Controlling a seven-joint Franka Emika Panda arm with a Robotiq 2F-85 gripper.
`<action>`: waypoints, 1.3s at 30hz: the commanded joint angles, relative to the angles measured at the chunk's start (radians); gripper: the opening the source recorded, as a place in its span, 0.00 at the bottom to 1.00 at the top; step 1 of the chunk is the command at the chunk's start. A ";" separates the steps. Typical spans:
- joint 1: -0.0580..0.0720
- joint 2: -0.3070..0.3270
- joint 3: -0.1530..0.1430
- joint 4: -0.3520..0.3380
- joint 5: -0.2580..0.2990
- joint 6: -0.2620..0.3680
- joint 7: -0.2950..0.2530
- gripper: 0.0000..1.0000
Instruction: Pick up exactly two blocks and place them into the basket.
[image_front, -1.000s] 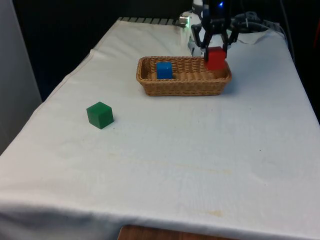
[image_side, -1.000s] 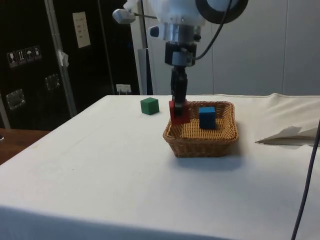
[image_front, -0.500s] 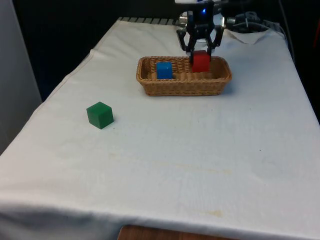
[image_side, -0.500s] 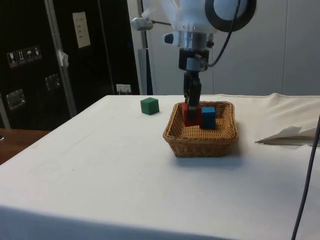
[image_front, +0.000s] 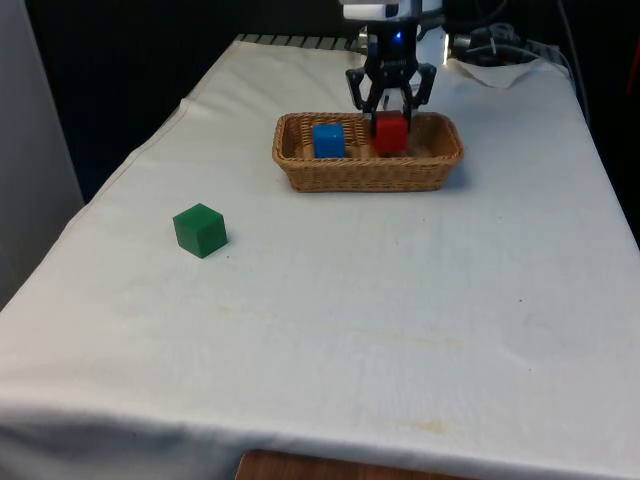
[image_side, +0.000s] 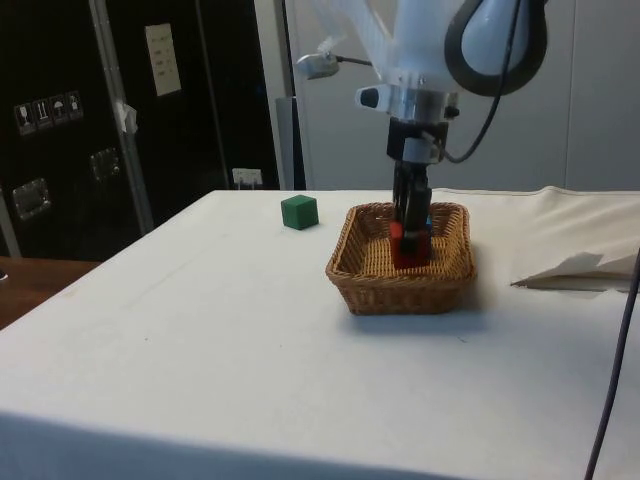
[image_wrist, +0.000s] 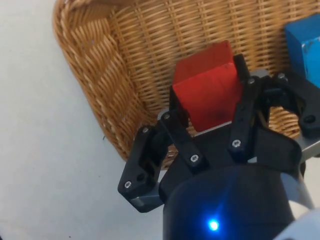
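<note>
While the gripper (image_front: 389, 112) hangs low inside the basket (image_front: 352, 176), its fingers pinch the red block (image_front: 390, 131) by two opposite side faces, as the wrist view shows (image_wrist: 210, 95). The side view puts this block (image_side: 408, 246) down between the wicker walls, at or near the basket floor; whether it already rests there I cannot tell. A blue block (image_front: 328, 140) sits in the same basket just beside it, toward the front view's left. A green block (image_front: 200, 229) lies well apart on the cloth (image_front: 400, 300), nearer the camera and to the front view's left.

The red block looks like a rigid, light cube with flat, smooth faces and clean edges, so I judge it unlikely to deform or break, though its smooth sides could slip under a weak squeeze. Flat opposite faces are the right place to hold it, centred rather than near a corner, so it cannot twist. With blue inside and red about to be let go, the count of two looks nearly met, and green should stay where it is.
</note>
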 joint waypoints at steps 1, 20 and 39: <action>0.004 -0.014 -0.003 -0.014 0.011 0.022 -0.006 0.00; -0.001 0.004 -0.006 -0.011 0.003 0.018 -0.001 0.00; 0.007 0.022 -0.009 -0.028 0.016 0.039 -0.003 0.00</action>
